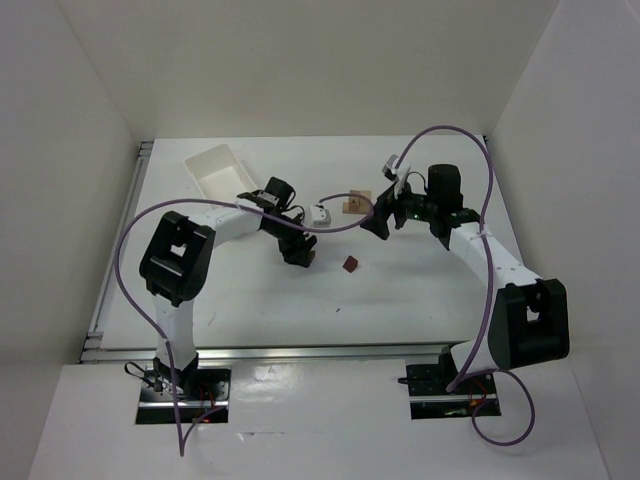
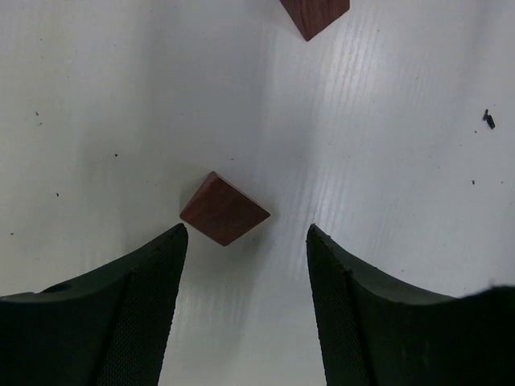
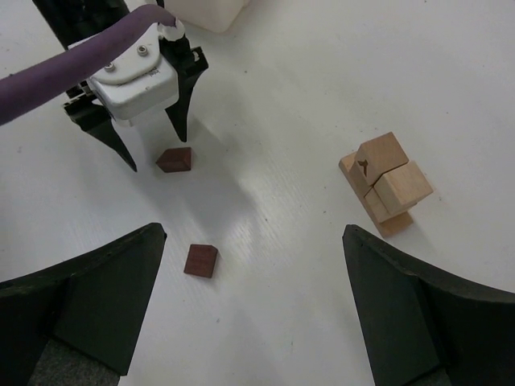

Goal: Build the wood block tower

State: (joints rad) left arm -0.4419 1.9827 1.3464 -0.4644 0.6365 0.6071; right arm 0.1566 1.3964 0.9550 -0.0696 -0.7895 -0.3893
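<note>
Two arms: both reach in over the table (image 1: 430, 300); I am working from the overhead and the two wrist views.
Left fingers (image 2: 153, 281): partly open, holding nothing.
First maroon block (image 2: 224, 209): flat on the table just ahead of the left fingers' tips, between them and nearer the left-hand tip. I cannot tell if it touches that tip.
Second maroon block (image 2: 315, 14): farther ahead of the left fingers, well apart from the first and cut off by the frame edge. In the right wrist view it lies just inside the right fingers' left-hand tip.
Right fingers (image 3: 121, 273): spread wide, nothing between them but the second maroon block on the table below.
Wood block tower (image 3: 385, 183): a low tan stack with cubes grouped on a flat plank, one cube bearing a dark mark. It stands just ahead of the right fingers' right-hand tip, touching neither finger.
White tray (image 1: 220, 170): beyond the left fingers, well apart from the blocks.
Purple cable (image 3: 72, 64): runs along the back of the left wrist.
</note>
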